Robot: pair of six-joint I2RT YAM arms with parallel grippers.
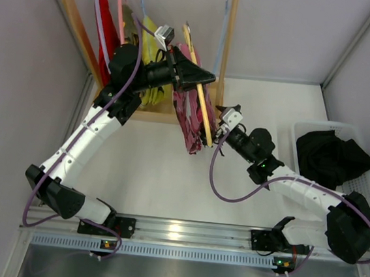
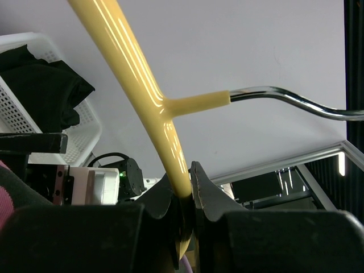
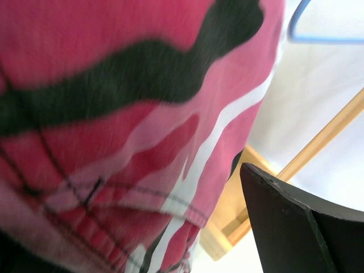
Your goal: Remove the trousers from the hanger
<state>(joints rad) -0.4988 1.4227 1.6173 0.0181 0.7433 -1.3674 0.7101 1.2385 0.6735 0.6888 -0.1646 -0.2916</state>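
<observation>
A: Top view, entries?
B: Left tool [image 1: 203,75]: pinching the yellow hanger [image 1: 205,114]. Camouflage trousers [image 1: 190,122]: draped on that hanger, at 6 o'clock from the left tool. Right tool [image 1: 218,134]: just beside them, at their 3 o'clock; spread. Black trousers [image 1: 331,156]: in the white basket [image 1: 302,131], at 3 o'clock on the desk [image 1: 155,175].
A: Left wrist?
B: Jaws pressed on the hanger's arm, below its metal hook [image 2: 284,96].
A: Right wrist?
B: Camouflage cloth fills 9 to 12 o'clock; one finger [image 3: 296,227] at 5 o'clock.

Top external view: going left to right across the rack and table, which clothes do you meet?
In order: red garment → yellow-green garments → camouflage trousers → black trousers, lying in the white basket.
</observation>
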